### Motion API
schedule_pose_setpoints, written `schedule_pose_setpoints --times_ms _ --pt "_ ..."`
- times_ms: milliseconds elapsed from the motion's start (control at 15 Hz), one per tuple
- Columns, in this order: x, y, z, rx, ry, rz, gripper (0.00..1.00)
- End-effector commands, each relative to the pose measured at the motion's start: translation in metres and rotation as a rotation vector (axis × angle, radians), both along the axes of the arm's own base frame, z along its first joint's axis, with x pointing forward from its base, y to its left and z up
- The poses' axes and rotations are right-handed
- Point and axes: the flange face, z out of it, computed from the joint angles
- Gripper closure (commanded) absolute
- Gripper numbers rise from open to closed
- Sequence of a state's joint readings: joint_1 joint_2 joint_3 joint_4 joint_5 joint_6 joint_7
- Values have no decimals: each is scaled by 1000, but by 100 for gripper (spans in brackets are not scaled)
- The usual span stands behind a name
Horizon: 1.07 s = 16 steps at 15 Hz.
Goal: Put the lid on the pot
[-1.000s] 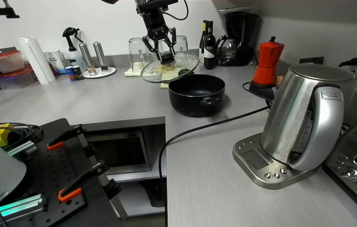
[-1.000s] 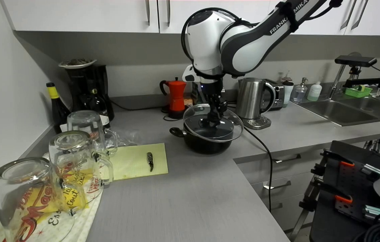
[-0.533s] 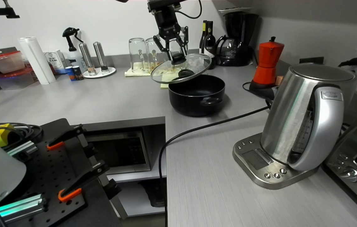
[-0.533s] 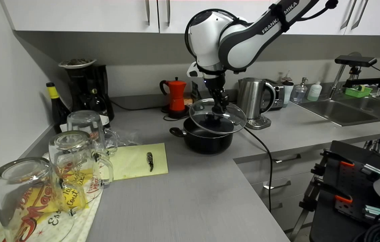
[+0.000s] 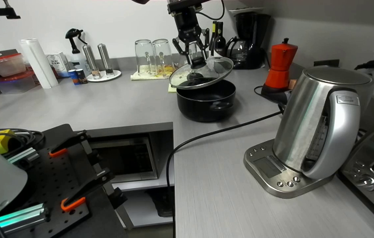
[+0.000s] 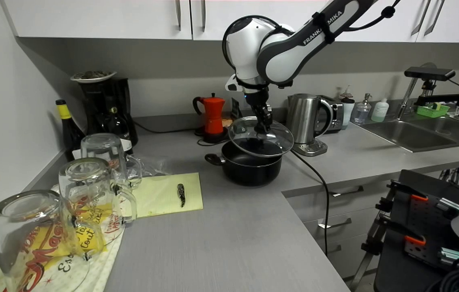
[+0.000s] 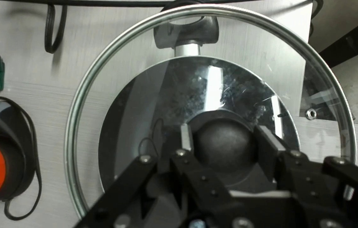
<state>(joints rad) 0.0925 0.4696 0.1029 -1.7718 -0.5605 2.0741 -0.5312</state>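
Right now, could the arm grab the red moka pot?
Probably not: its gripper holds the lid by the knob, tilted over the black pot. It would likely have to set the lid down before taking the red moka pot.

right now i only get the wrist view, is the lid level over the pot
Observer: No, in both exterior views the lid slants over the pot, one edge higher.
Operator: ok, anything tall i'm missing
Observer: Yes, a steel kettle stands on the counter in both exterior views.
Operator: and anything sticking out that i can't see
Observer: Yes, the pot's second handle, at its left in an exterior view.
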Motion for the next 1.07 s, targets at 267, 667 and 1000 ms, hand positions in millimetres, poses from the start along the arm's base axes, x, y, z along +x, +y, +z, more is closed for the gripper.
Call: schedule_pose_setpoints --times_ms 267,667,1000 --pt "34 -7 2 -5 31 -39 75" --pt "52 -8 -8 -16 54 -56 75" --pt "60 0 -16 -4 56 -32 75"
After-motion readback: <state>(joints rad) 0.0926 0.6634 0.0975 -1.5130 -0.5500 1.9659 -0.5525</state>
